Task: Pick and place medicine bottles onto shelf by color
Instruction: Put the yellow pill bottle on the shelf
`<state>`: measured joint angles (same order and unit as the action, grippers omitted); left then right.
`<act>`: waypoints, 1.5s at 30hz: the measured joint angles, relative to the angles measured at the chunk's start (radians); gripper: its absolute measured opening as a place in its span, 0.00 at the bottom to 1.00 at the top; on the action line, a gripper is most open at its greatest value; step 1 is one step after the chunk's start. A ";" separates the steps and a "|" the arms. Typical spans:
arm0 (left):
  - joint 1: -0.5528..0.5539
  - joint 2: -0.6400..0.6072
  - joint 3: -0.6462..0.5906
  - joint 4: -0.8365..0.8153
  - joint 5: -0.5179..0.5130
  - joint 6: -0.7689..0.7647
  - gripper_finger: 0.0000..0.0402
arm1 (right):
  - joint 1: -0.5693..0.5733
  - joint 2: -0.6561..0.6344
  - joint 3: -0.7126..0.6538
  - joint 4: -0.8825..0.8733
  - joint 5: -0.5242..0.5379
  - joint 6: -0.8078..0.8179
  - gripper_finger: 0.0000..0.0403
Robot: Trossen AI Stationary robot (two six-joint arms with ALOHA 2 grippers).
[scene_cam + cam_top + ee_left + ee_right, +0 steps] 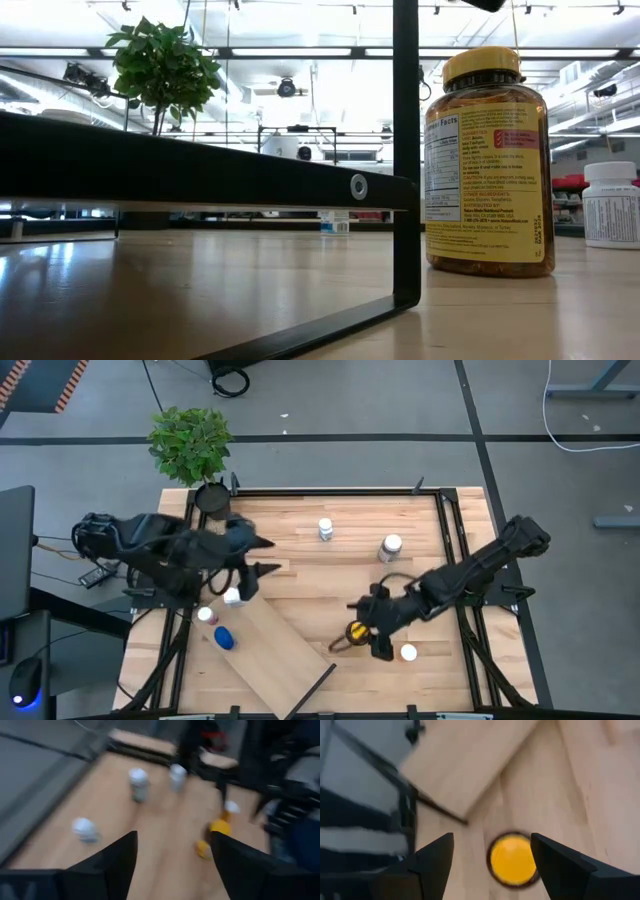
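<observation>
Medicine bottles, counted from the high view: seven small round ones. Five have white caps. Two of those (325,529) (390,546) stand toward the far side of the slatted wooden desk (300,575). Another (408,653) is near the front right, and the other two (233,597) (206,614) sit by the upper end of the shelf. There's also one blue-capped bottle (224,638) on that end, and one larger dark amber bottle with a yellow cap (356,631) standing upright off the shelf's right corner.

There's one shelf, a long flat pale plywood board (275,655) lying diagonally on the front left of the desk, with the blue-capped bottle on top of it. One leafy green plant in a black pot (192,445) sits at the back left corner.

The left hand (265,555) hangs over the left side with its fingers spread and nothing in them. The right hand (362,622) is right over the amber bottle, fingers apart.

The low view shows two bottles up close. The amber one stands on the desk with its yellow label facing the camera, and a white one (610,205) stands just to its side.

The left wrist view is too smeared for a solid count, just a few white bottles and some yellow blobs past the spread fingers.

In the right wrist view the yellow cap shows from above between the two parted fingers, not gripped, with the shelf's corner nearby.
</observation>
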<state>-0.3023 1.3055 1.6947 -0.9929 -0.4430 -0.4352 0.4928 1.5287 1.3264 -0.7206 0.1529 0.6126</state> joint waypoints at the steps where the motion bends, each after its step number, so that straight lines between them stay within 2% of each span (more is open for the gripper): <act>1: 0.015 0.002 -0.001 0.004 0.054 0.001 0.61 | 0.008 0.016 -0.003 -0.006 0.001 -0.001 0.70; 4: 0.041 -0.002 -0.001 0.016 0.128 0.029 0.55 | 0.029 0.070 -0.005 -0.024 0.007 -0.002 0.73; 9: 0.039 -0.006 -0.001 -0.041 0.134 0.075 0.47 | 0.028 0.121 -0.005 -0.025 0.080 0.070 0.76; 14: 0.015 -0.004 -0.011 -0.055 0.153 0.107 0.43 | 0.020 0.123 -0.004 -0.037 0.128 0.144 0.76; 18: 0.010 -0.026 -0.116 0.026 0.160 0.107 0.44 | 0.021 0.123 -0.004 -0.041 0.126 0.169 0.76; 26: 0.007 -0.101 -0.385 0.302 0.270 0.023 0.49 | 0.021 0.147 -0.004 -0.050 0.126 0.146 0.76; 31: 0.007 -0.145 -0.486 0.474 0.269 -0.038 0.52 | 0.021 0.150 -0.004 -0.049 0.113 0.147 0.76; 34: 0.006 -0.156 -0.515 0.546 0.269 -0.052 0.53 | 0.021 0.150 -0.004 -0.071 0.126 0.143 0.76; 45: 0.006 -0.157 -0.520 0.572 0.269 -0.065 0.49 | 0.033 0.145 -0.079 -0.020 0.087 0.157 0.72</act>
<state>-0.2963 1.1481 1.1751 -0.4211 -0.1735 -0.5005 0.5253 1.6738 1.2472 -0.7402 0.2403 0.7697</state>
